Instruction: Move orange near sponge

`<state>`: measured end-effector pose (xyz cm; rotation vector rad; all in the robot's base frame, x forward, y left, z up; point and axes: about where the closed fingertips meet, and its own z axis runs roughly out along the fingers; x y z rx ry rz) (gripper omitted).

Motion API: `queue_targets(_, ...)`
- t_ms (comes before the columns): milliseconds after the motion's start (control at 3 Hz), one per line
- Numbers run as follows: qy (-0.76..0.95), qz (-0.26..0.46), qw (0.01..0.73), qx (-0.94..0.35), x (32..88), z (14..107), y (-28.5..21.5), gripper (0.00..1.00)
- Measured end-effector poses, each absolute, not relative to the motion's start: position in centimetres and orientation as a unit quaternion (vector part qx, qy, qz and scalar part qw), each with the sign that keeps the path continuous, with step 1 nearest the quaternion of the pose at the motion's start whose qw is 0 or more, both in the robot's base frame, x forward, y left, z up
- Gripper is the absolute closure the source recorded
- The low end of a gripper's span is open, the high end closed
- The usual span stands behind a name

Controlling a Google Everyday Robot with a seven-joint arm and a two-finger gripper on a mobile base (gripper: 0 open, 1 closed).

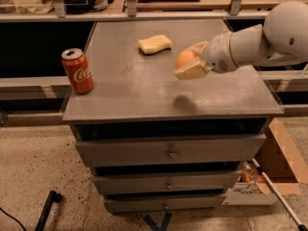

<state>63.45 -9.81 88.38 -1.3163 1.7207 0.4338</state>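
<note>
We read one brand only: white Coca-Cola script on the side of the red can (77,71), which stands at the left of the frame on the grey cabinet top (134,90). The gripper (189,60), right of centre, is clasped around the orange (183,58).

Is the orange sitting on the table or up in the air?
In the air: the pincer holds the small round orange above its shadow.

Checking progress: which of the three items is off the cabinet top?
The orange, held in the gripper above the cabinet top; sponge and can rest on it.
</note>
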Motion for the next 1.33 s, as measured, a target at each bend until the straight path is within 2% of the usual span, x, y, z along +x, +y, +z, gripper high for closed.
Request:
queue_targets(667, 0.71, 0.165, 0.461, -0.506, 72.6, 90.9, -12.1, 1.0)
queue_targets(1333, 0.699, 0.185, 0.513, -0.463, 78.3, 91.0, -11.0, 1.0)
